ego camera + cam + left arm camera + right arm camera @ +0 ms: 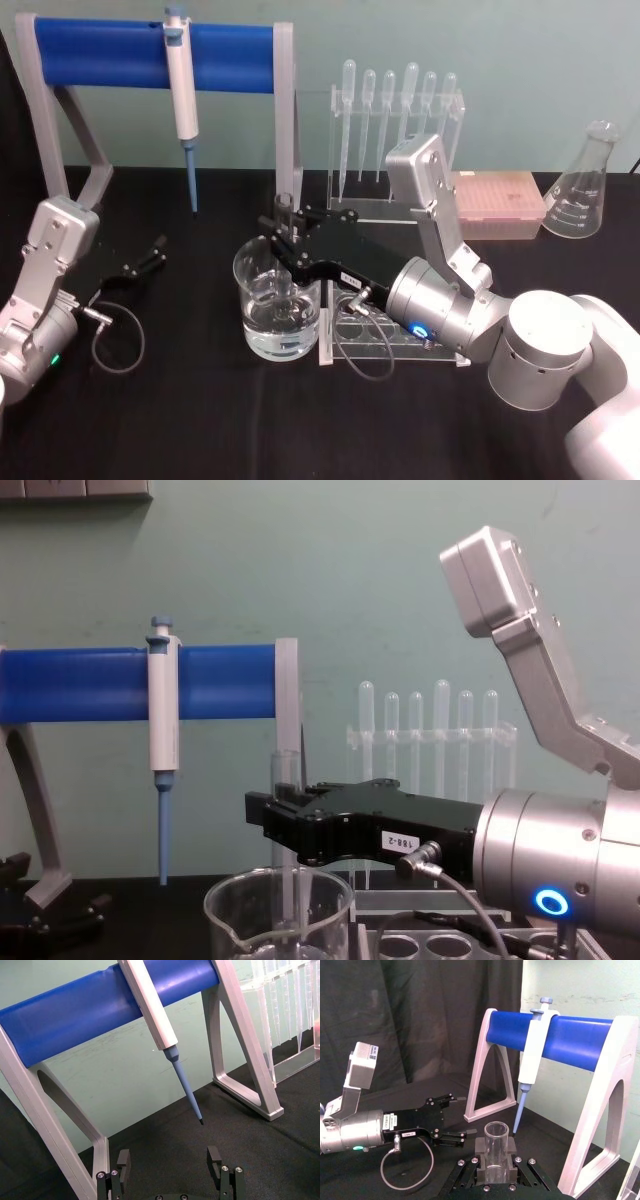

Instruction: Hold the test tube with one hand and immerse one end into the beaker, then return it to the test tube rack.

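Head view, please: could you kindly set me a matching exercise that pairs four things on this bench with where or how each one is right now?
Column one:
1. test tube
2. pipettor
3. left gripper
4. conical flask

Column two:
A. hanging on the blue bar
B. open and empty, left of the beaker
C. standing at the table's far right
D. clamped in the right gripper, lower end in the beaker

Pairs: 1-D, 2-A, 3-B, 4-C
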{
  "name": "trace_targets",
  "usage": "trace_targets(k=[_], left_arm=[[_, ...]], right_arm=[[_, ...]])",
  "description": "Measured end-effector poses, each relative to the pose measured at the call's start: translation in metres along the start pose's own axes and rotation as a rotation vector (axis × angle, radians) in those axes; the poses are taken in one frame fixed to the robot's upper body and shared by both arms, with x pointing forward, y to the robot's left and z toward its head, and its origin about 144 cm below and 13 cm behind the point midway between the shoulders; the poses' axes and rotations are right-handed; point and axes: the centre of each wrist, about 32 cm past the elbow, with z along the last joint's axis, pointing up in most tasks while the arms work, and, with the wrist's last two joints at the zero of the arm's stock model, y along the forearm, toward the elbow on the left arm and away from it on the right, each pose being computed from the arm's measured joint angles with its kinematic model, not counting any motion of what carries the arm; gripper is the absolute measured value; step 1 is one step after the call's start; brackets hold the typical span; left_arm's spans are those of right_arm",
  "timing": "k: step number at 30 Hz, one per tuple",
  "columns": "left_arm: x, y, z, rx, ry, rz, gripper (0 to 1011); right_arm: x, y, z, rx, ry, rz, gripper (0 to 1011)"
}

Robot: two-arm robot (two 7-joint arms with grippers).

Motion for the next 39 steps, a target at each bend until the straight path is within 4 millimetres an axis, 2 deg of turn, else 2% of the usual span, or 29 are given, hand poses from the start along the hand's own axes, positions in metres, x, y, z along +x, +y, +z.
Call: trace_targets(k=[39], left_arm=[[0.0000,0.0000,0.0000,0.000,0.000,0.000,1000]], right_arm=[[0.0000,0.0000,0.0000,0.000,0.000,0.000,224]])
